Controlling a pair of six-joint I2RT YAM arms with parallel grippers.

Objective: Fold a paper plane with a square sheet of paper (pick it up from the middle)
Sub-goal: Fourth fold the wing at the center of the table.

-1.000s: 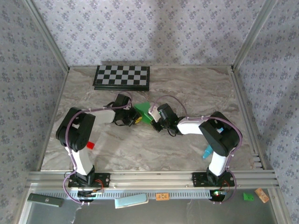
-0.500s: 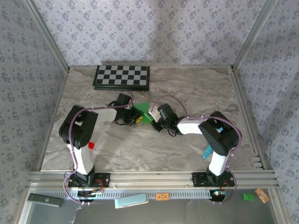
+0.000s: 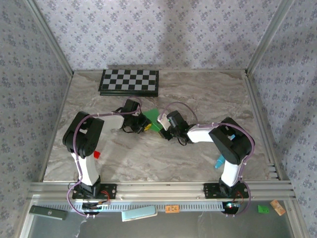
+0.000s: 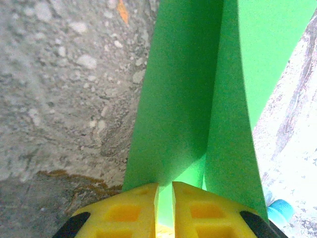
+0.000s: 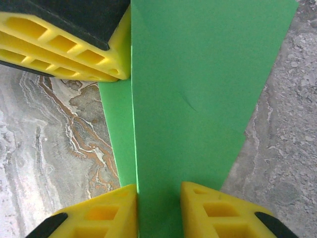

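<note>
The square sheet of paper is bright green and folded lengthwise into a tapering strip with a centre crease, held just above the marble table at mid-table. My left gripper comes at it from the left. In the left wrist view the left gripper is shut on a folded layer of the paper. My right gripper meets it from the right. In the right wrist view the right gripper has its jaws apart with the paper running between them, and the left fingers show on the paper's far end.
A black-and-white checkerboard lies at the back left. A small red block sits by the left arm's base and a teal marker by the right arm's base. Patterned walls close in three sides.
The right gripper's jaws have spread apart around the paper. The left arm's elbow shifted slightly right early on; the paper and left grip stay as they were.
</note>
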